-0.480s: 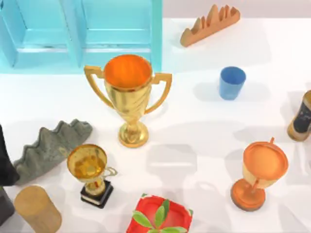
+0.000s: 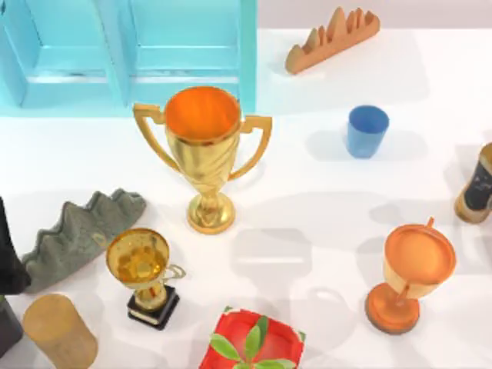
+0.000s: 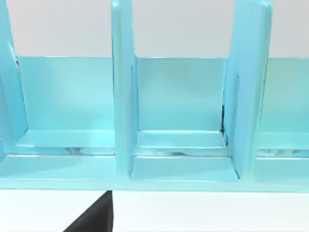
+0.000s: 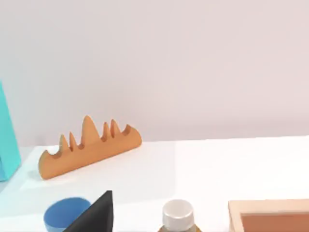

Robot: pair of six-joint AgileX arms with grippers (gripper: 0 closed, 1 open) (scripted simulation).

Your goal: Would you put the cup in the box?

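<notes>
We see a plain blue cup (image 2: 367, 131) on our white worktop (image 2: 307, 207). The box (image 2: 123, 54) is light turquoise throughout. The large trophy (image 2: 204, 154) is gold with an orange inside; the small trophy (image 2: 144, 273) is gold on a black base. The goblet (image 2: 411, 273) is orange, the spiky rack (image 2: 332, 38) tan-orange, the ridged piece (image 2: 77, 231) grey-green. A red pot (image 2: 254, 342) carries green leaves.

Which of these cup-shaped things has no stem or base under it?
The small blue cup, right of the big gold trophy. It sits flat on the table; the small gold trophy and orange goblet have stems.
</notes>
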